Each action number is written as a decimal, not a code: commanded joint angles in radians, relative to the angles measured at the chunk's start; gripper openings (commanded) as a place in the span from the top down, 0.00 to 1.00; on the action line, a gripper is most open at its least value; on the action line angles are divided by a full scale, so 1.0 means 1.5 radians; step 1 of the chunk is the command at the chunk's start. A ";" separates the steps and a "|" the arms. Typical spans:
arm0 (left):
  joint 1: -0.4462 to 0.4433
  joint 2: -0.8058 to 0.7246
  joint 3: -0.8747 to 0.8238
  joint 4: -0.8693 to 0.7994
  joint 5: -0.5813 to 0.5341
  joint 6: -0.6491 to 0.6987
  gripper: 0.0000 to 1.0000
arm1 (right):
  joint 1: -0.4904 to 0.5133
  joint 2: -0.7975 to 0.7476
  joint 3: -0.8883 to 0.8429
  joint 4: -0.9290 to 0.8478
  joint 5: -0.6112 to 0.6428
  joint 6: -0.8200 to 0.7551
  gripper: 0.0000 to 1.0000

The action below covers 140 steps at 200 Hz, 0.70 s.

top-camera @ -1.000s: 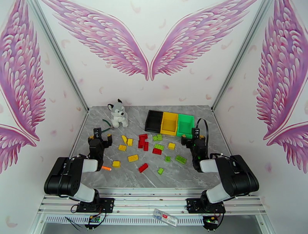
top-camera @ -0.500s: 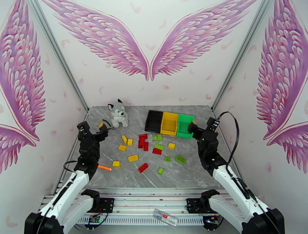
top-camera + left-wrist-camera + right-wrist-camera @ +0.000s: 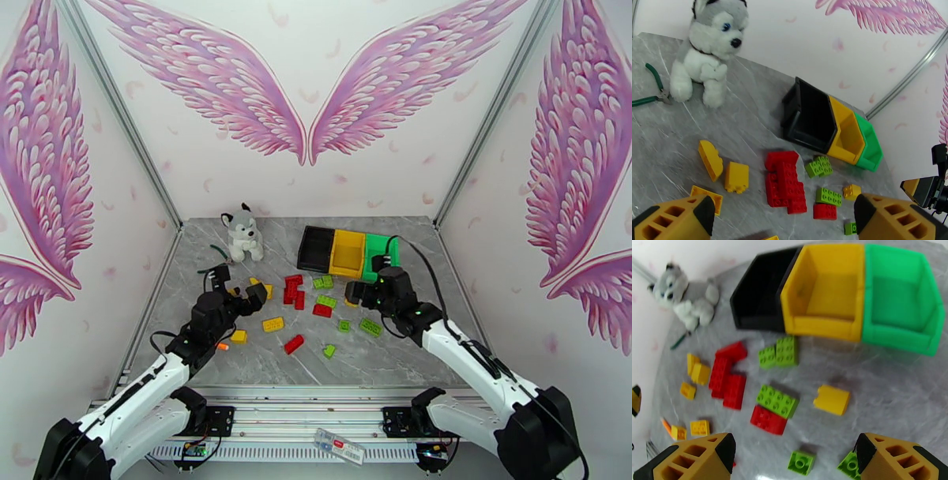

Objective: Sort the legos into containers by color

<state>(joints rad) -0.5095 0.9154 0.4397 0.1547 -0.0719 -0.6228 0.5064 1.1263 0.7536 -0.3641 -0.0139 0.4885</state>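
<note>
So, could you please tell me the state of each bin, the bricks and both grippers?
Black bin: upright, empty.
Yellow bin: upright, empty.
Green bin: upright, empty.
Bricks: all outside the bins.
Left gripper: jaws open, empty.
Right gripper: jaws open, empty.

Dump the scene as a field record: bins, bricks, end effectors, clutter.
containers: black bin, yellow bin, green bin, joined in a row; no bricks seen inside
legos: red, yellow, light green, loose on the table in front of the bins
left end effector: open, holding nothing, over the left of the pile
right end effector: open, holding nothing, over the right of the pile
clutter: plush husky, pliers beside it
</note>
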 commanded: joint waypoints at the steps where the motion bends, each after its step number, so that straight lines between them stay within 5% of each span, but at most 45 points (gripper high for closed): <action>1: -0.043 0.020 -0.004 0.017 -0.007 0.021 0.01 | 0.073 -0.025 -0.026 -0.068 0.021 0.028 0.13; 60: -0.097 0.147 0.032 0.037 -0.007 0.024 0.01 | 0.221 -0.120 -0.186 -0.033 0.043 0.206 0.21; 140: -0.094 0.181 0.054 0.013 -0.001 0.012 0.01 | 0.343 -0.029 -0.186 0.027 0.077 0.263 0.19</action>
<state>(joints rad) -0.6506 1.2266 0.4900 0.1913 -0.0681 -0.6064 0.9977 1.0218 0.4397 -0.3668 0.0723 0.8490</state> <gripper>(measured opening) 0.988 0.811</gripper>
